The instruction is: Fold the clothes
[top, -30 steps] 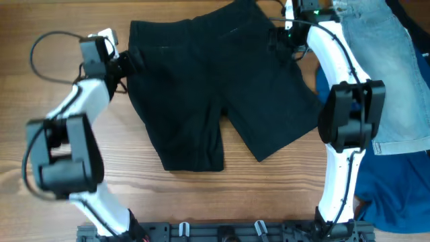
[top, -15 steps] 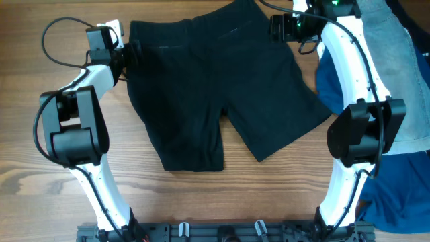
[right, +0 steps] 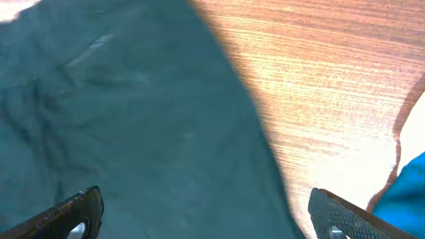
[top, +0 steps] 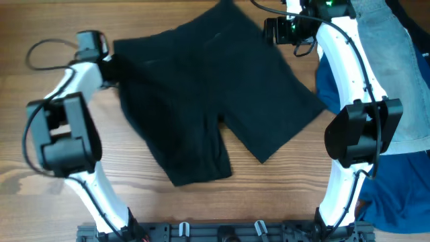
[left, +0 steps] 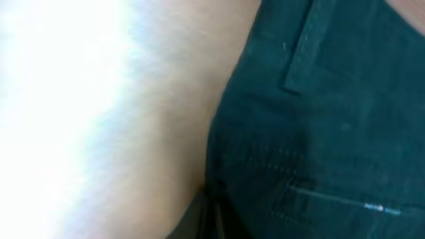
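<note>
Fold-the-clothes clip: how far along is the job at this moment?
Done: nothing is folded yet. The shorts lie spread on the table, legs apart. In hand: the left gripper is at one waistband corner, its grip hidden, and the right gripper hangs open over the fabric near the other corner. Left: every fold.

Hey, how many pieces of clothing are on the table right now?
3: black shorts in the middle, denim shorts at the far right, a blue garment under those. More may be hidden beneath.
</note>
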